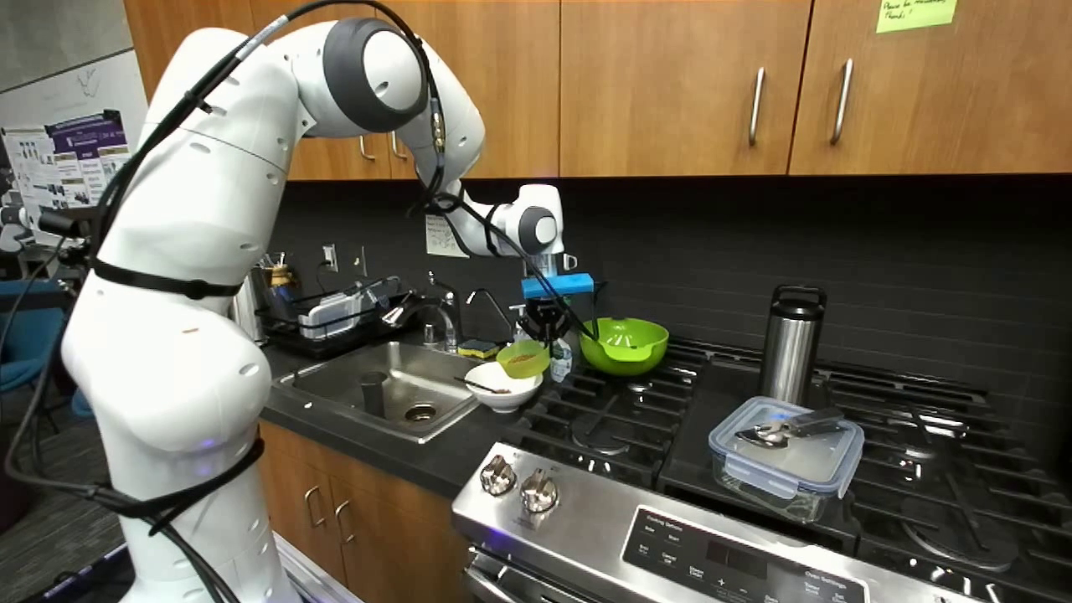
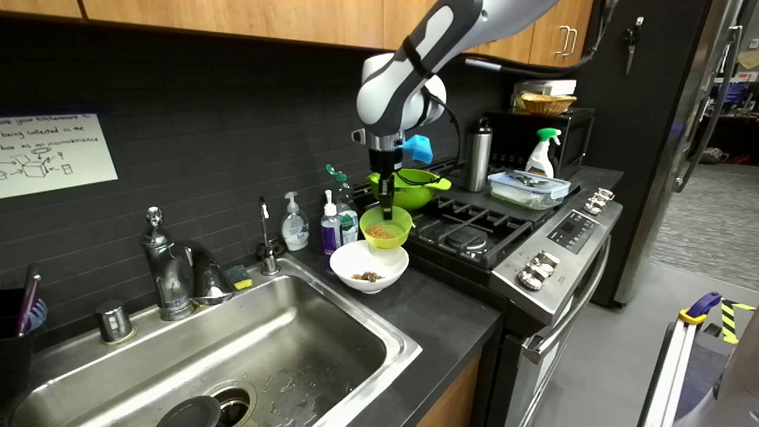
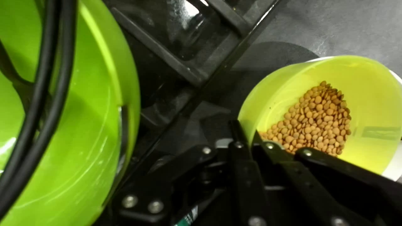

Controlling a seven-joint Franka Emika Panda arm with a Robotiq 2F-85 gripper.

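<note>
My gripper is shut on the rim of a small translucent yellow bowl, one finger inside the wall and one outside. Brown-orange lentils lie heaped toward one side of it. In both exterior views the yellow bowl hangs tilted above a white bowl on the counter. Some dark and brownish bits rest in the white bowl, and a dark utensil leans across it in an exterior view. Beside the gripper stands a big green bowl, with a dark utensil inside.
A steel sink with a faucet adjoins the counter. Soap bottles stand by the wall behind the white bowl. On the stove are a steel flask and a lidded glass container with utensils on top.
</note>
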